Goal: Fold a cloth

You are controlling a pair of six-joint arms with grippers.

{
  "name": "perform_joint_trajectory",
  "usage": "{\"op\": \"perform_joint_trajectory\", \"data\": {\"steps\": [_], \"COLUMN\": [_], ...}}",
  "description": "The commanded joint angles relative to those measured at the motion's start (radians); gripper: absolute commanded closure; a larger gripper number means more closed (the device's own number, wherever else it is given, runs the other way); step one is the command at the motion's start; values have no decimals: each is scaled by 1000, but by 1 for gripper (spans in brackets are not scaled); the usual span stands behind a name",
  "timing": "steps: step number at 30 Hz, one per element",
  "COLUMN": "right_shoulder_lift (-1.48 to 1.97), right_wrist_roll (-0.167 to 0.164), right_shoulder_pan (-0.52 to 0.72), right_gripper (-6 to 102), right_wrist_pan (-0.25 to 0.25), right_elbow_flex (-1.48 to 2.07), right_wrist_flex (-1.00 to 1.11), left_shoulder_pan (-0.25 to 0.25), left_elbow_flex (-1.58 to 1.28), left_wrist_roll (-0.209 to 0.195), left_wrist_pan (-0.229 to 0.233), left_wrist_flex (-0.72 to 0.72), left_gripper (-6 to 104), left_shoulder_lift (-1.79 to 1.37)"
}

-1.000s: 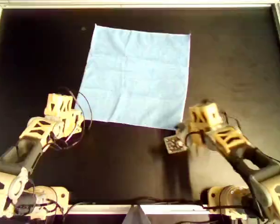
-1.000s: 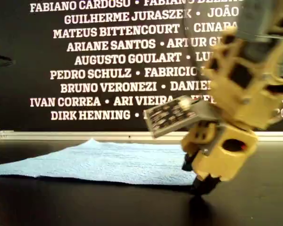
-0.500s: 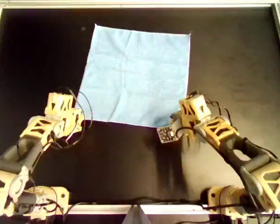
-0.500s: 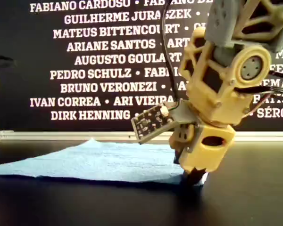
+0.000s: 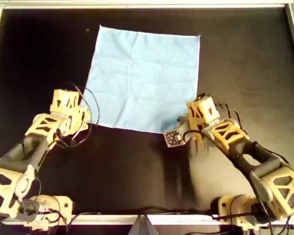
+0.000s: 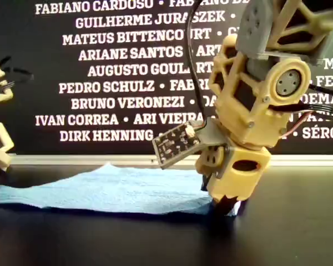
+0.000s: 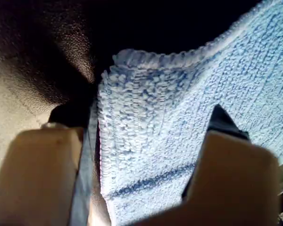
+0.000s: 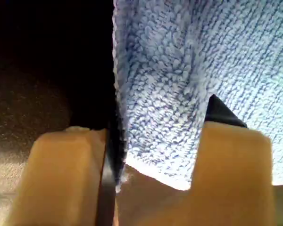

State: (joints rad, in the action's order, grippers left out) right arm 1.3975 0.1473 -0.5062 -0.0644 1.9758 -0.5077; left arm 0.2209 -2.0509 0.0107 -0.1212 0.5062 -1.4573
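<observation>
Cloth [image 5: 144, 81] lies spread flat on the black table [image 5: 245, 63], one layer, not yet folded. In the overhead view the arm on the right [image 5: 235, 147] has slid in over the past second from just beside the near right corner to sit on it. The arm on the left [image 5: 44, 132] has edged toward the near left corner. I judge both are set to pinch and lift the near edge.

My first gripper [image 7: 141, 155] stands wide apart with a cloth corner between its jaws, not yet clamped. My second gripper [image 8: 151, 160] is also spread, straddling a cloth edge.

White names on the back wall [image 6: 111, 72] include FABIANO CARDOSO, MATEUS BITTENCOURT, ARIANE SANTOS, PEDRO SCHULZ, BRUNO VERONEZI, IVAN CORREA and DIRK HENNING.
</observation>
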Motion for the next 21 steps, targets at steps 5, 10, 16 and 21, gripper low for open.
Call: {"op": "perform_joint_trajectory", "data": {"steps": [5, 10, 16, 21], "right_shoulder_lift": [11, 8, 9, 3], "right_wrist_roll": [8, 9, 9, 9], "right_shoulder_pan": [26, 66, 71, 69], "right_gripper": [42, 62, 75, 87], "right_wrist_pan": [9, 2, -11, -11], "right_elbow_flex": [-40, -67, -67, -67], "right_wrist_flex": [26, 26, 26, 26], "left_shoulder_pan": [17, 17, 17, 18], "left_elbow_flex": [8, 21, 75, 77], "left_wrist_roll": [5, 6, -11, -12], "left_wrist_pan": [11, -5, -6, -9], "left_wrist_flex": [-5, -8, -8, -9], "left_gripper": [20, 42, 66, 81], "left_shoulder_lift": [6, -8, 9, 9]}}
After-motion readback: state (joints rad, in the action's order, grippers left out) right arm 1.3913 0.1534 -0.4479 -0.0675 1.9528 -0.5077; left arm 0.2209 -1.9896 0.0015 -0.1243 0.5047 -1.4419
